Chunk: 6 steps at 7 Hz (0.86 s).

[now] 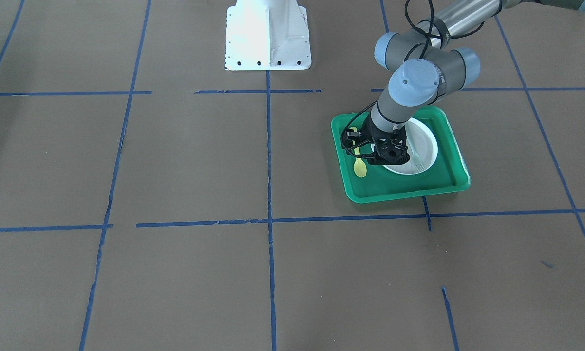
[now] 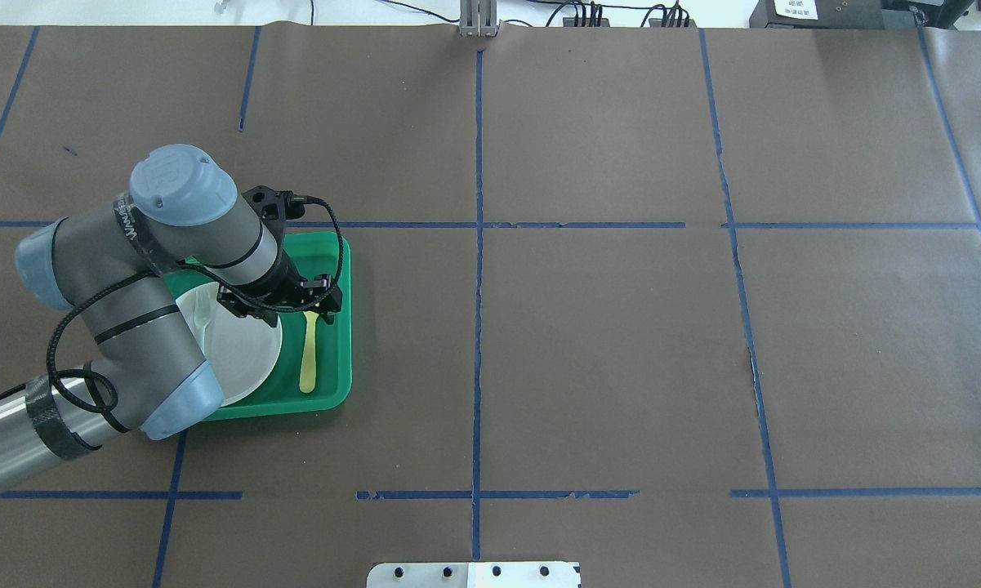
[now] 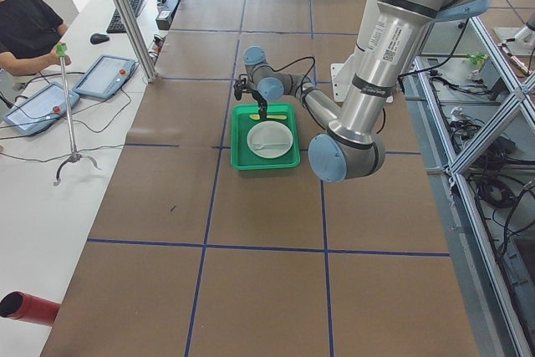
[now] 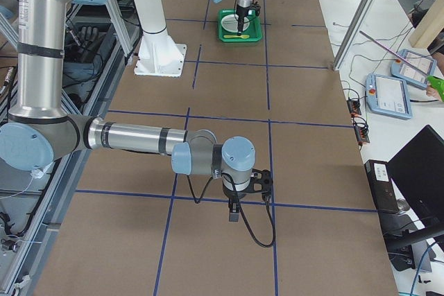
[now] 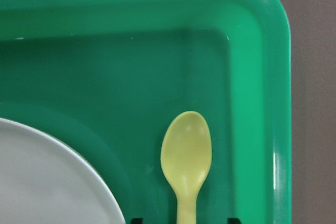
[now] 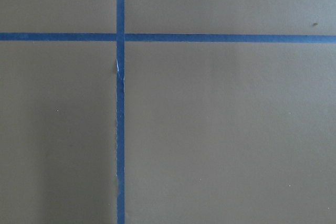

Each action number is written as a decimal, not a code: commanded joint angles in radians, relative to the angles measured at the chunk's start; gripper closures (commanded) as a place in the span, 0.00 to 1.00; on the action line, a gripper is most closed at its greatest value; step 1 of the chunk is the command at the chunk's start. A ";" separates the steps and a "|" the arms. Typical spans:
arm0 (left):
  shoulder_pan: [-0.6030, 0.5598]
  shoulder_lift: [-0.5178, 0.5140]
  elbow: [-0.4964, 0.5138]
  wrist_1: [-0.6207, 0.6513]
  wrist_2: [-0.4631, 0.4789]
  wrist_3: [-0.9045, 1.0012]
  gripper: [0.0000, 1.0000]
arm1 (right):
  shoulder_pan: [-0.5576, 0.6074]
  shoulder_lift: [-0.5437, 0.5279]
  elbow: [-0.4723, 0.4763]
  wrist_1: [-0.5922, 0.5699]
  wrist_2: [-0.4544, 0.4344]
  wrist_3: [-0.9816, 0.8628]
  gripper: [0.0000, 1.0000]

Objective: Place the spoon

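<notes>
The yellow spoon lies flat in the green tray, to the right of the white plate. Its bowl points to the tray's far side. My left gripper is open and low over the spoon's handle, with one fingertip on each side of it and clear of it. In the front-facing view the spoon lies in the tray by the left gripper. My right gripper hangs over bare table far from the tray; it is open.
A pale translucent fork lies on the plate. The tray's raised rim runs close beside the spoon. The white robot base stands at the table's edge. Blue tape lines cross the brown table.
</notes>
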 commanded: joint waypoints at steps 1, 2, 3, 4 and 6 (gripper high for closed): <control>-0.083 0.008 -0.087 0.048 -0.006 0.021 0.00 | 0.000 0.000 0.000 0.000 0.000 0.000 0.00; -0.151 0.008 -0.188 0.157 -0.006 0.099 0.00 | 0.000 0.000 0.000 0.000 0.000 0.000 0.00; -0.251 0.006 -0.256 0.265 -0.013 0.236 0.00 | 0.000 0.000 0.000 0.000 0.000 0.000 0.00; -0.354 0.009 -0.296 0.284 -0.022 0.354 0.00 | 0.000 0.000 0.000 0.000 0.000 -0.001 0.00; -0.487 0.098 -0.270 0.281 -0.030 0.609 0.00 | 0.000 0.000 0.000 0.000 0.000 0.000 0.00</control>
